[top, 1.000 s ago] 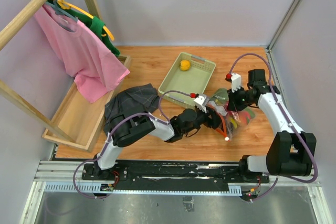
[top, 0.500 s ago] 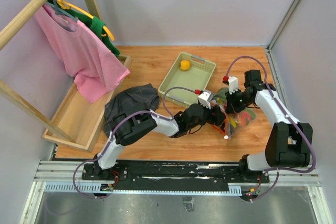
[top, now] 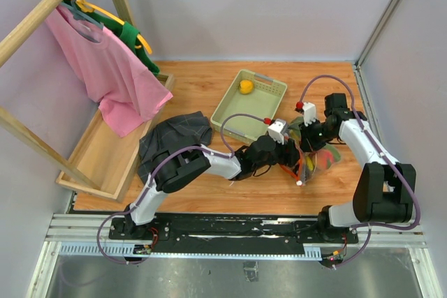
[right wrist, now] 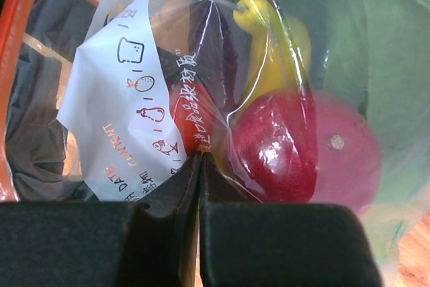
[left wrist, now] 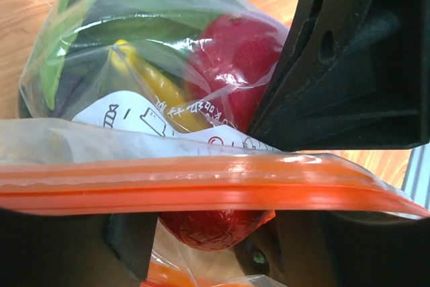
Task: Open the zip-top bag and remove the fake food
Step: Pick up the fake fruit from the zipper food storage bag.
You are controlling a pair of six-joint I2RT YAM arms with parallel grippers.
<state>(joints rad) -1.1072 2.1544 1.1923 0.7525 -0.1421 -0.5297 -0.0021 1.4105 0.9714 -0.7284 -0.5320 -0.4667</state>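
Our left arm [top: 209, 165] stretches low across the bench toward the right. The left pincer [top: 292, 162] has its jaws spread wide. Our right arm [top: 367, 148] folds back inward. The right pincer [top: 309, 143] is closed tight, fingers [right wrist: 269, 247] meeting. The two pincers seem nearly to touch.

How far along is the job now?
Done: one yellow fruit lies in the green tray. In hand: right gripper pinches the zip-top bag; left gripper stands wide at its orange zip strip. Left: red fruit, yellow banana, green leaf inside the bag.
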